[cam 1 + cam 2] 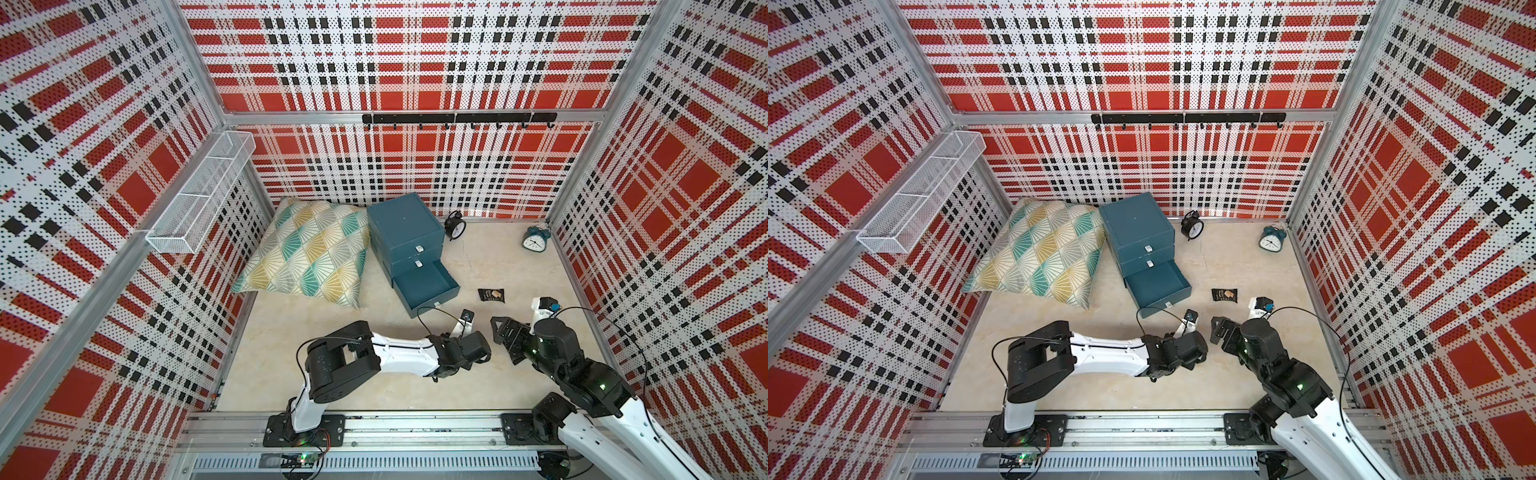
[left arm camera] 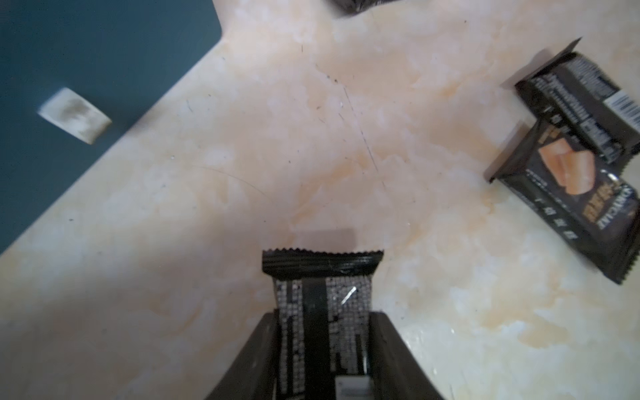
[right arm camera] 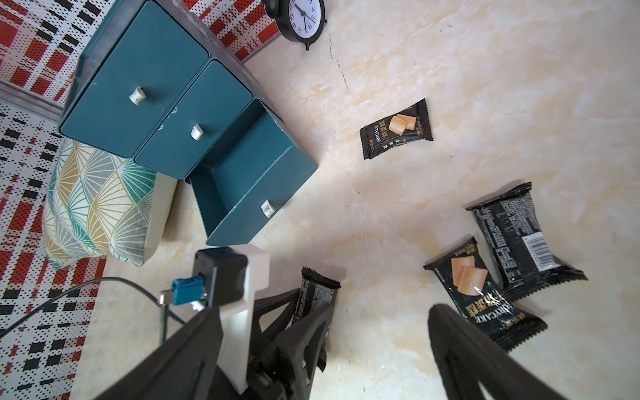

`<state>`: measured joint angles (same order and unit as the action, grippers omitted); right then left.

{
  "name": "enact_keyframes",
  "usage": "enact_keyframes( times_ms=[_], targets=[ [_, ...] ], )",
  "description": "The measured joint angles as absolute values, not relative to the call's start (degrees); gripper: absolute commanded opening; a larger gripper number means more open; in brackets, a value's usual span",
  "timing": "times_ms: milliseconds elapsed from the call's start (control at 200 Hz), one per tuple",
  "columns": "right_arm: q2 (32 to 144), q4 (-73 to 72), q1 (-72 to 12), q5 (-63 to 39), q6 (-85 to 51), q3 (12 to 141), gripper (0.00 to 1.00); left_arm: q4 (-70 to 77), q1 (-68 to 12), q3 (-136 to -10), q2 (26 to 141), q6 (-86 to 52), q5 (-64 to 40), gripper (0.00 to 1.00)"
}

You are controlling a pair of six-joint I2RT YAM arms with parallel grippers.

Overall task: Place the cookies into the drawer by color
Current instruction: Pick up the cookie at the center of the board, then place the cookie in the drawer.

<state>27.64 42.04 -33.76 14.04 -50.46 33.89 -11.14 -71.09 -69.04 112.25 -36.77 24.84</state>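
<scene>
- My left jaws are clenched on the held packet (image 2: 322, 273), a black one. They press its two long sides, and its crimped end sticks out in front of them.
- The held packet is over the front half of the worktop (image 1: 266, 365), about midway between the left and right edges and a little in front of the bottom drawer (image 1: 424, 286). I cannot tell if it touches the worktop.
- My right jaws are released, spread wide with nothing between the pads, just beside my left jaws on their right.
- The cabinet (image 1: 401, 224) stands at the back edge, near its middle. Its two upper drawers are closed, and the bottom drawer is pulled out toward the front edge.
- The lone packet (image 1: 491, 295), black with the picture side up, lies flat to the right of the bottom drawer, apart from it.
- Two more black packets show only in the wrist views. The face-up packet (image 3: 474, 291) and the barcode packet (image 3: 512, 235) overlap at one corner. One of my right fingers (image 3: 460, 339) is near the face-up packet.
- The cushion (image 1: 307, 249) lies toward the back left corner, against the cabinet's left side.
- The black clock (image 1: 454, 224) stands at the back edge just right of the cabinet. The teal clock (image 1: 535, 239) is near the back right corner.
</scene>
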Motion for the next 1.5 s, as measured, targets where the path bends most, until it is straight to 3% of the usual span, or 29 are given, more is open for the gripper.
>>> enact_keyframes(
  times_ms=[461,912,1498],
  targets=[
    [28.12,38.06,-33.76,10.72,-50.17,31.75,1.0,-9.58,-58.7,-63.05,97.36,-32.64,21.93,0.43],
    [35.53,21.28,-33.76,-7.03,-44.93,27.03,1.0,-9.3,-46.06,-62.85,95.29,-28.51,19.55,0.43],
    [42.92,16.36,-33.76,-11.64,-43.13,27.49,1.0,-8.12,-43.97,-63.37,96.03,-26.35,15.16,0.74]
  ],
)
